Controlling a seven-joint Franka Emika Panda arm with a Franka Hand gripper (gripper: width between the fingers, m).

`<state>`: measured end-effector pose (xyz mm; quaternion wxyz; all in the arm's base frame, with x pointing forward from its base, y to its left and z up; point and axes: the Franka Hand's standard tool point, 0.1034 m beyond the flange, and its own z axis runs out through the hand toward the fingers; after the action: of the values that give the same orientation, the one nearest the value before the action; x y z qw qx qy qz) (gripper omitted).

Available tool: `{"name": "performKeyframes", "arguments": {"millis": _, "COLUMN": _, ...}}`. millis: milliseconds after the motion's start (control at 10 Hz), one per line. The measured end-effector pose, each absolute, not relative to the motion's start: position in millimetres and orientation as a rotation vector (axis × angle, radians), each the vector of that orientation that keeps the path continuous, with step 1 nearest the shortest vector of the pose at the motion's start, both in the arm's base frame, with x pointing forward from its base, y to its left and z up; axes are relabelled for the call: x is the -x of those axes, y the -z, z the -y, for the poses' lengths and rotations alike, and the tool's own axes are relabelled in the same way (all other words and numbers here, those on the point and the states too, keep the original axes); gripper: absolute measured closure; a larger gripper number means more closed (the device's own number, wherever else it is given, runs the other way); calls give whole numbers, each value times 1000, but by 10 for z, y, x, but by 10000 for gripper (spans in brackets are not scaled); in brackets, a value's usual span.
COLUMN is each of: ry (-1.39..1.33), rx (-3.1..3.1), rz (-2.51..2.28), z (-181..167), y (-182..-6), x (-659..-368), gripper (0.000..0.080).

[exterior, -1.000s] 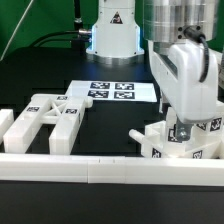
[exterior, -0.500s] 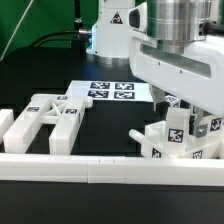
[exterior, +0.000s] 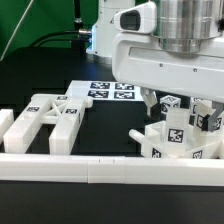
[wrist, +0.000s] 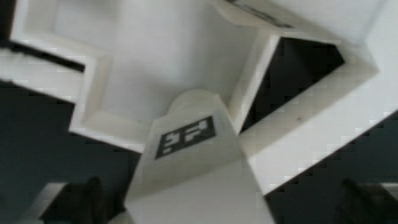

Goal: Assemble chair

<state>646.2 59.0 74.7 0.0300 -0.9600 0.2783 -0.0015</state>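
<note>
Hanging over the exterior view's right, the arm (exterior: 172,52) pointed its gripper (exterior: 177,108) straight down at the clustered chair pieces (exterior: 172,143), jaws spread wide and gripping nothing. 1 tagged post (wrist: 187,138) stood between them, apparently untouched. The ladder-like frame (exterior: 48,118) lay well apart at that view's left, behind the border bar (exterior: 90,166).

In the exterior view, looks from low at the near edge, over the border bar (exterior: 100,165), across to the arm's base (exterior: 112,35) at the far side. In the wrist view, hangs very close over the chair pieces (wrist: 187,180), shared at the exterior view's right (exterior: 182,140).
</note>
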Motion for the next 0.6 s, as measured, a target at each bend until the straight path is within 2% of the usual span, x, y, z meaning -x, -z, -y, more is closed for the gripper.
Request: {"name": "performKeyframes", "arguments": {"millis": 600, "ry": 24, "rx": 3069, "rz": -356, "z": -554, "y": -734, "x": -6461, "gripper": 150}}
